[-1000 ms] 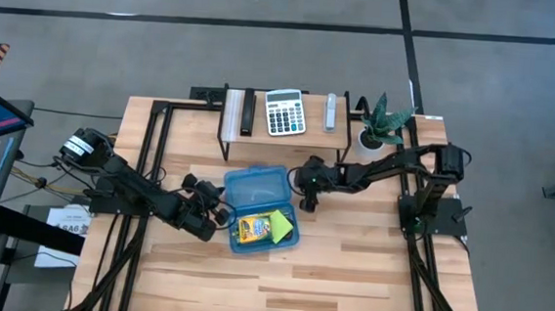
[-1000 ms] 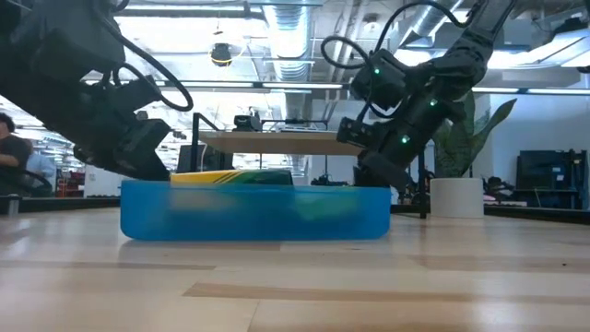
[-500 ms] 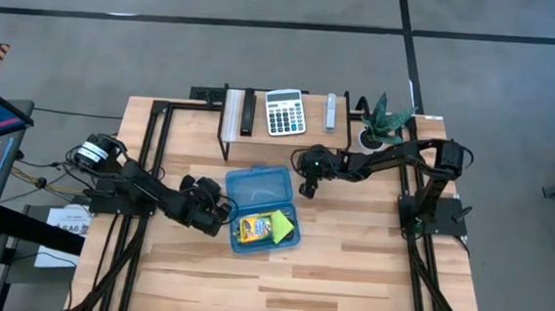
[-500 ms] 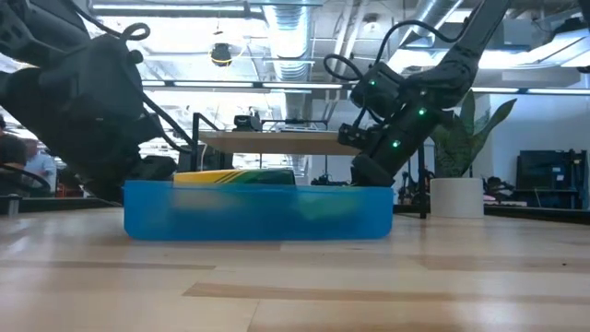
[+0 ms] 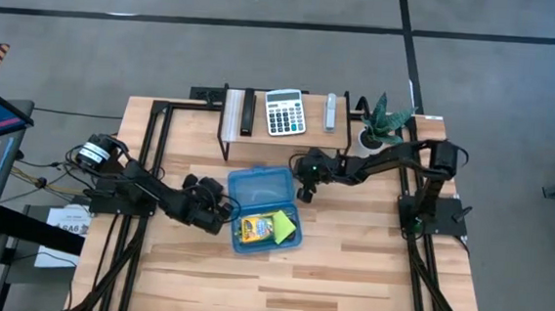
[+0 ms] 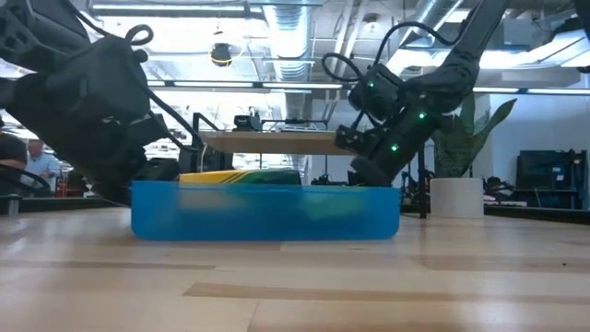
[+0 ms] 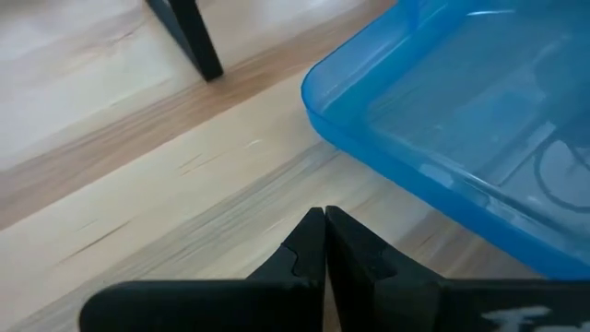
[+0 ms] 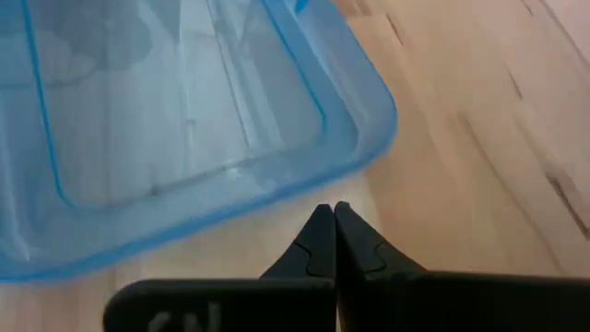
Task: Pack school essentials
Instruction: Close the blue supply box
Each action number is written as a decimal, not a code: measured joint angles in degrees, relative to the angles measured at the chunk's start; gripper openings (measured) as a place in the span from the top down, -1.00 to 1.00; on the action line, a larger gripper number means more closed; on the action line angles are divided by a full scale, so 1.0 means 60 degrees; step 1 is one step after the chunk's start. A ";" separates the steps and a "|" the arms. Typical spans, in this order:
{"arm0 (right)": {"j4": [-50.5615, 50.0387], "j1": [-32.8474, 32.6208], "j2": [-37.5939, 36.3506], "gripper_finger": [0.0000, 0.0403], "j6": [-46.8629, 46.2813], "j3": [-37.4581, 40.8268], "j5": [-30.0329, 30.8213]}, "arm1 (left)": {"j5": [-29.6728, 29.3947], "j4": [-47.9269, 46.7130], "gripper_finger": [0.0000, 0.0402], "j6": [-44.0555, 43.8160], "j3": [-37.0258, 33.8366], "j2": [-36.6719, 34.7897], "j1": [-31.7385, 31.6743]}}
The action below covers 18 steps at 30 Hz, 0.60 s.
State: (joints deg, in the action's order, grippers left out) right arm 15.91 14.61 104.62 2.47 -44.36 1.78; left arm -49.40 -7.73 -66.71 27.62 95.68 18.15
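An open blue plastic case lies flat on the table, its empty lid toward the far side. Its base holds a yellow-green crayon box and a lime-green sticky-note pad. My left gripper is shut and low at the case's left side, with its tips pointing at the table just short of a rounded corner. My right gripper is shut beside the lid's right edge. A narrow strip of bare wood lies between its tips and the lid's corner. My left gripper stands hard against the left wall of the case in the high view, but its wrist view shows bare table between the fingertips and the wall. I cannot tell whether any part of it touches the case.
A raised shelf at the back carries a white-grey calculator, a black bar and a grey bar. A potted plant stands at the far right. The near half of the table is bare wood.
My left gripper has sunk and moved toward the table's right, up to the left side of the case. The case has slid a little toward the right along the table, staying flat. My right gripper has swung slightly toward the far side beside the lid.
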 joint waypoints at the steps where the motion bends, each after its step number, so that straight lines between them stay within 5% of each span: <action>1: 0.0072 0.0000 0.0147 0.99 -0.0001 -0.0095 -0.0029 | 0.0012 0.0076 1.00 0.0042 0.0000 0.0000 0.0000; 9: 0.0170 0.0025 0.0877 0.97 0.0053 -0.0542 -0.0065 | -0.0155 0.0312 1.00 0.0298 0.0004 0.0007 0.0022; 18: -0.0363 -0.0022 0.0057 0.97 0.0068 -0.0502 -0.0064 | -0.0363 0.0314 1.00 0.0440 0.0007 0.0011 0.0069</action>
State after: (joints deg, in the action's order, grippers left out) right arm 13.73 14.48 104.96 2.87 -47.37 1.39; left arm -51.58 -5.85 -64.07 27.66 95.74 18.57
